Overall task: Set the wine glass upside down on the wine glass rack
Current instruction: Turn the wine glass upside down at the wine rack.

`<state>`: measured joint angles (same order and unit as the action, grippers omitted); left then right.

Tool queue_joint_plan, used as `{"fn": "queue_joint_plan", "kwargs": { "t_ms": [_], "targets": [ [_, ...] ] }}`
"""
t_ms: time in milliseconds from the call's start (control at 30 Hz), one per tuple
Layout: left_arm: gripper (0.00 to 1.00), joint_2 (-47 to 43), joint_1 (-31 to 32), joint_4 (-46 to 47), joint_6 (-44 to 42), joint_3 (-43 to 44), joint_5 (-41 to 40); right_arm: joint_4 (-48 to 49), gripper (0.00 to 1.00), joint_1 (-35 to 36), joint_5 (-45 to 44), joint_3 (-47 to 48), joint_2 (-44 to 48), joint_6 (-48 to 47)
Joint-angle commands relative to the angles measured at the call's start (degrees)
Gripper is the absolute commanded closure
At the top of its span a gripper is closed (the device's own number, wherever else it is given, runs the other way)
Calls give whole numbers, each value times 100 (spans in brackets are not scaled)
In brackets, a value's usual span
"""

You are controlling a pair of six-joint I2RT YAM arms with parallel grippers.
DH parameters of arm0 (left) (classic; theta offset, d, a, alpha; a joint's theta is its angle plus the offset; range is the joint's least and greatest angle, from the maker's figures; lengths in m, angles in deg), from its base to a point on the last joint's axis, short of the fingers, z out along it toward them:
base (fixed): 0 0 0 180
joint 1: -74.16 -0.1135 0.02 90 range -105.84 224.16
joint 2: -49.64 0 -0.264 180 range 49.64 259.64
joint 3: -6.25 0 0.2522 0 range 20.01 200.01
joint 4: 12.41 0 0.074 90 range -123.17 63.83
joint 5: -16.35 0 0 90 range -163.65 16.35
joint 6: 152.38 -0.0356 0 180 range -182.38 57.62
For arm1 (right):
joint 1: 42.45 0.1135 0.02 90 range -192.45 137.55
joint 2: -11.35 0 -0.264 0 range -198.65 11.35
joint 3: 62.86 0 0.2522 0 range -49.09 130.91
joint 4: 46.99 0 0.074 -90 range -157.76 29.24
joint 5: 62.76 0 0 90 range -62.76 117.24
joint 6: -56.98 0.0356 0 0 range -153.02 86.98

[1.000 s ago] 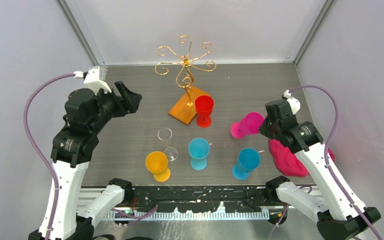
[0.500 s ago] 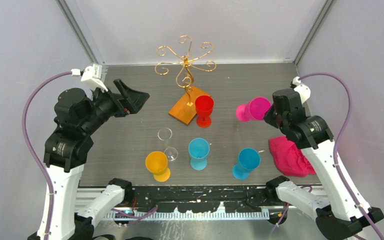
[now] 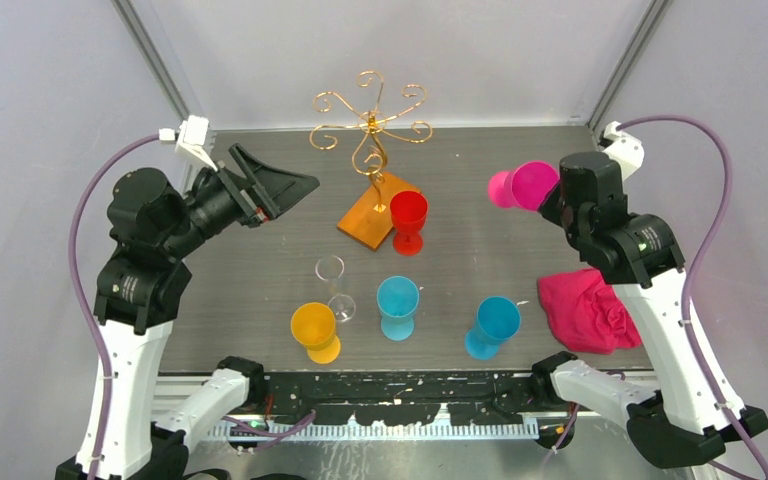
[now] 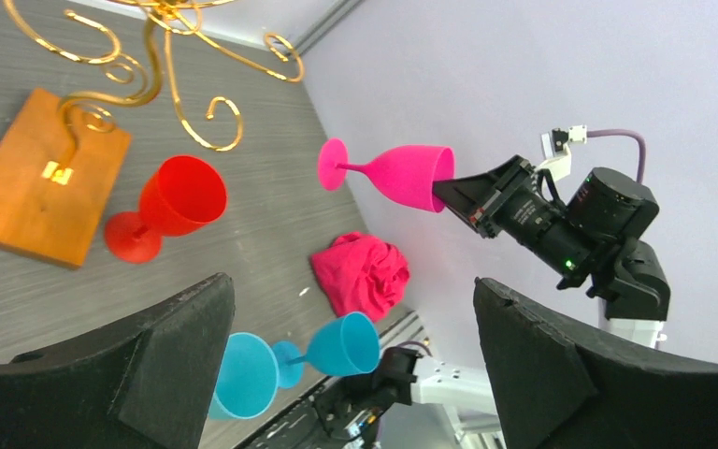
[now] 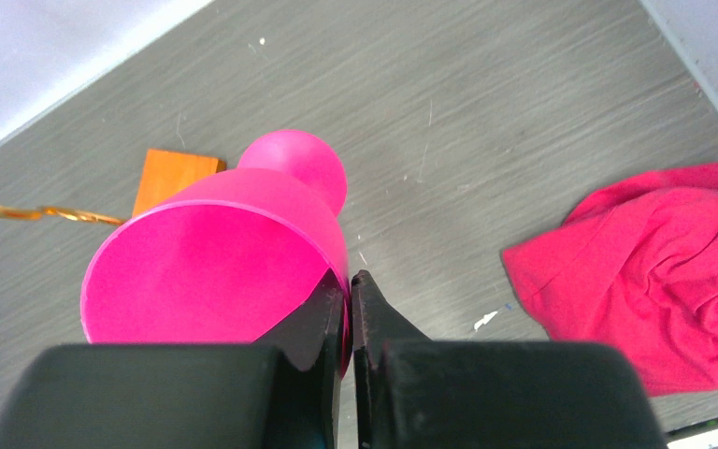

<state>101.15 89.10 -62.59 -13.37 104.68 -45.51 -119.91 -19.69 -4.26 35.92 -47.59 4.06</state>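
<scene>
My right tool [image 3: 552, 197] pinches the pink glass [image 3: 523, 185] by its rim and holds it sideways in the air, right of the rack [image 3: 370, 125]. I reckon that leaves the foot free to hook a scroll. Meanwhile my left tool [image 3: 285, 192] gapes wide, empty.

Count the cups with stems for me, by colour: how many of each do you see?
pink glass: 1, held off the table by the right gripper
red glass: 1
clear glass: 1
yellow glass: 1
blue glasses: 2
Total: 6
</scene>
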Motion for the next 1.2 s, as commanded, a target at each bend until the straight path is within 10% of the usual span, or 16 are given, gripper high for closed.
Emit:
{"fn": "queue_joint_plan", "kwargs": {
  "t_ms": [0, 1167],
  "targets": [
    [0, 78, 18, 921, 652, -99, 582, 502, 100, 27, -503, 515, -104, -432],
    [0, 2296, 1534, 4704, 3840, -20, 855, 6707, 99, 34, 1308, -1391, 609, -3116]
  ]
}}
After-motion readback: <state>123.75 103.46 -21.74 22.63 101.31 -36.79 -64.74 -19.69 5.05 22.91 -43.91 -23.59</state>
